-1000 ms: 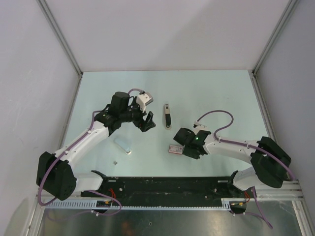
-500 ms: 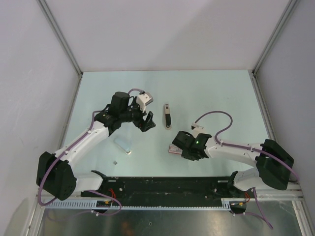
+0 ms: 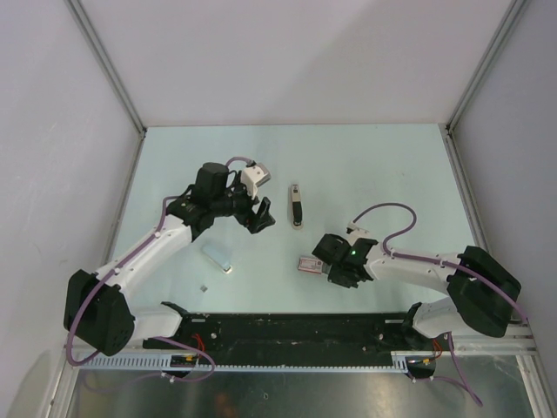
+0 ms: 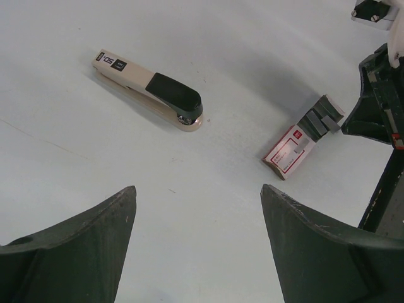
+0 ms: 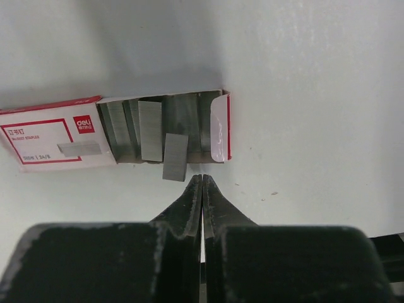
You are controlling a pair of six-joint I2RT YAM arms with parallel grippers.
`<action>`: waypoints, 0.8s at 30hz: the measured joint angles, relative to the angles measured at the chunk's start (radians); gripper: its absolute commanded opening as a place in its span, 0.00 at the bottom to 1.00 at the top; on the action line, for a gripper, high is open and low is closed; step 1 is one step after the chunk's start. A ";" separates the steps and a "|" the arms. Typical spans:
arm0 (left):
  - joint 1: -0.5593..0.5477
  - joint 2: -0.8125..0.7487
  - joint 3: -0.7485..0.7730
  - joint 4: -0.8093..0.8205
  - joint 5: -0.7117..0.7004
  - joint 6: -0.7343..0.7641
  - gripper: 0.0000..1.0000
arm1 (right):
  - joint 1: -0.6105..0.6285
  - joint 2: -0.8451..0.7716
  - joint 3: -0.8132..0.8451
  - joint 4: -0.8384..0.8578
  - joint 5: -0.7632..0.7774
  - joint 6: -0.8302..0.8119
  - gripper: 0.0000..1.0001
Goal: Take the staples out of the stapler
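Pale table [image 3: 365, 165], white walls [image 3: 287, 61]. Jaws of the left gripper [image 3: 259, 216] stand wide apart, empty, near the stapler [image 3: 297, 205]. Jaws of the right gripper [image 5: 201, 180] are together, empty, just beside the staple box [image 5: 57, 136]. On the table near the left arm, well apart from both grippers, lie the staples [image 3: 218, 257]. They are probably light, stiff, slippery and brittle; grip mid-length across the long sides.

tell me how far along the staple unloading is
Looks done: a strip of staples lies on the table, apart from the closed stapler. In hand: nothing; the left gripper is open and empty, the right gripper shut, tips at the open staple box. Left: cannot tell if the stapler is empty.
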 measured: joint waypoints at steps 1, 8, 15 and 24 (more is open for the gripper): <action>0.000 -0.001 0.000 0.000 0.000 0.000 0.85 | -0.005 0.000 -0.005 0.003 -0.002 0.000 0.00; 0.000 -0.002 -0.001 0.000 0.000 0.000 0.84 | -0.023 -0.006 -0.008 0.031 -0.007 -0.005 0.00; 0.000 -0.002 -0.002 0.000 0.000 0.000 0.84 | -0.038 -0.013 -0.008 0.038 -0.006 -0.011 0.00; 0.000 -0.005 -0.006 0.000 0.000 0.002 0.84 | -0.035 -0.024 -0.008 0.029 -0.003 -0.011 0.00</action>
